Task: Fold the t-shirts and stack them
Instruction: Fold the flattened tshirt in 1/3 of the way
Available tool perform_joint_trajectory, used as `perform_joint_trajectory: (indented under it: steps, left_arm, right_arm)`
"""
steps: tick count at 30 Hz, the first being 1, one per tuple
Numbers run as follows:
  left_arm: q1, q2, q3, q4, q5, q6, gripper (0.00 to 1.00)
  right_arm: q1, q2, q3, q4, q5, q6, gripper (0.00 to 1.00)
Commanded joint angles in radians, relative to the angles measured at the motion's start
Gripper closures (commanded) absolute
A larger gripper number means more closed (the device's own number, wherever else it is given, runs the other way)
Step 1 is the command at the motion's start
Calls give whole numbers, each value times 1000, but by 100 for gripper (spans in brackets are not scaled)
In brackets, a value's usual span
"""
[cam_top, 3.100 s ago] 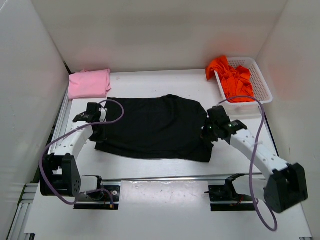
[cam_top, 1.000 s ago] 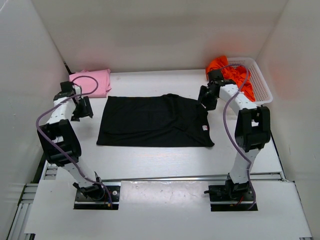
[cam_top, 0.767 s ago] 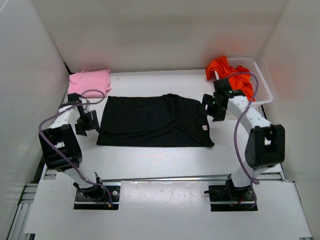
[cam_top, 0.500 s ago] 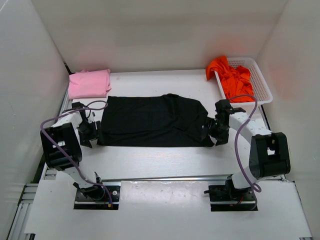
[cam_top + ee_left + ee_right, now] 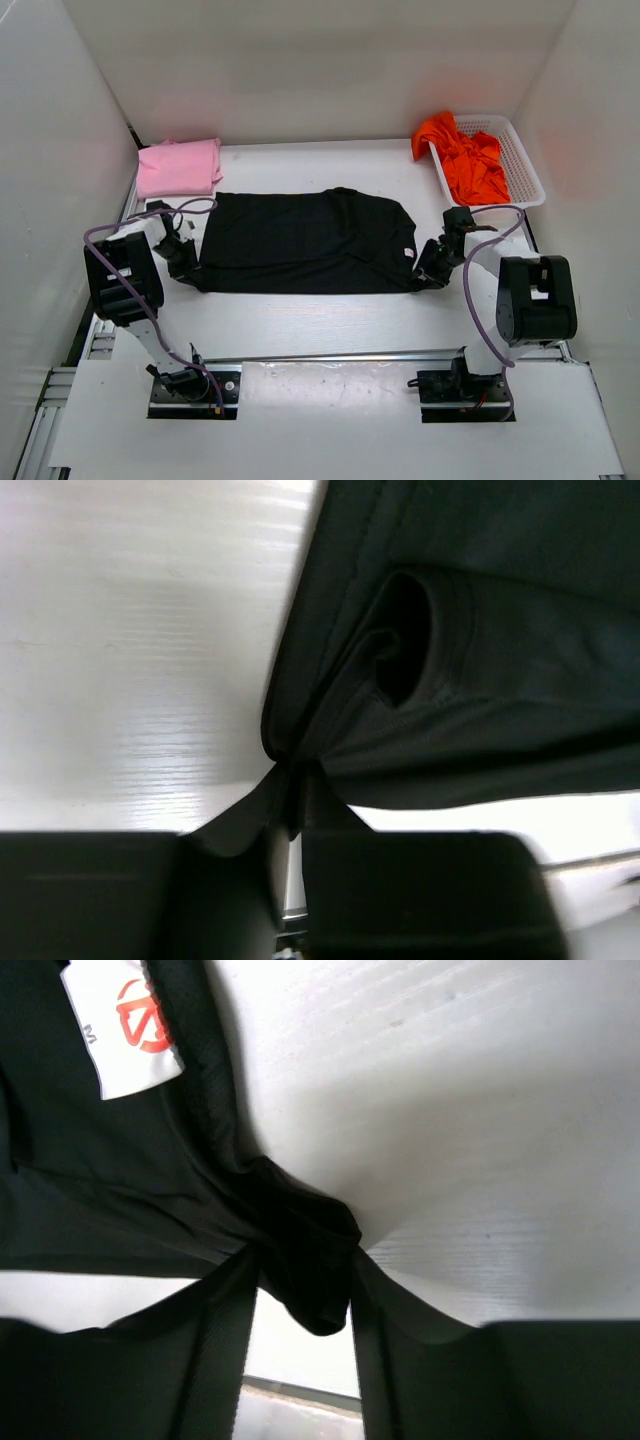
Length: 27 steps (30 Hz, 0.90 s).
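The black t-shirt (image 5: 305, 243) lies folded flat across the middle of the table. My left gripper (image 5: 188, 268) sits at its near-left corner. In the left wrist view the left gripper (image 5: 293, 780) is shut, pinching a thin peak of the black t-shirt (image 5: 460, 670). My right gripper (image 5: 420, 275) is at the near-right corner. In the right wrist view the right gripper (image 5: 303, 1260) is closing on a bunched lump of the black t-shirt (image 5: 120, 1190), below the white size label (image 5: 125, 1040). The light pink t-shirt (image 5: 179, 166) lies folded at the back left. The orange-red t-shirt (image 5: 465, 155) is crumpled in the basket.
The white mesh basket (image 5: 522, 168) stands at the back right, with the orange-red fabric spilling over its left rim. White walls enclose the table on three sides. A metal rail (image 5: 330, 356) runs along the near edge by the arm bases.
Both arms have come down to the shirt's near corners. The left gripper has closed on the black fabric there, and the right is still closing.
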Motion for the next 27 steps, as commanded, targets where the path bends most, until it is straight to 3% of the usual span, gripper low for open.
perform_joint_trajectory:
  steps: [1,3,5,9,16,18,19,20,22,24,27]
  left_arm:
    - [-3,21,-6,34,28,6,87]
    - [-3,21,-6,34,28,6,90]
    - [-3,-5,-6,34,28,6,90]
    - [-3,-89,-47,2,-56,6,90]
    - [26,-289,-172,-79,-179,6,88]
    - [26,-318,-201,-93,-202,6,80]
    - [26,-341,-222,-109,-202,6,60]
    - [26,-350,-222,-109,-221,6,48]
    - [26,-359,-233,-109,-241,6,31]
    - [26,-372,-187,-109,-280,6,30]
    - [-71,-447,-63,-55,-380,6,30]
  right_arm:
    - [-11,67,-6,83,7,20,64]
    - [-11,67,-6,83,-5,29,86]
    - [-11,53,-18,83,-14,29,98]
    - [-11,-30,-58,6,-5,29,100]
    - [0,-338,-268,-98,-30,37,100]
    - [38,-419,-320,-111,-21,77,100]
    - [55,-441,-369,-111,-11,98,100]
    - [87,-467,-391,-111,-11,130,100]
    - [112,-478,-414,-111,19,153,100]
    - [123,-478,-425,-111,29,166,100]
    - [123,-466,-415,-102,39,166,100]
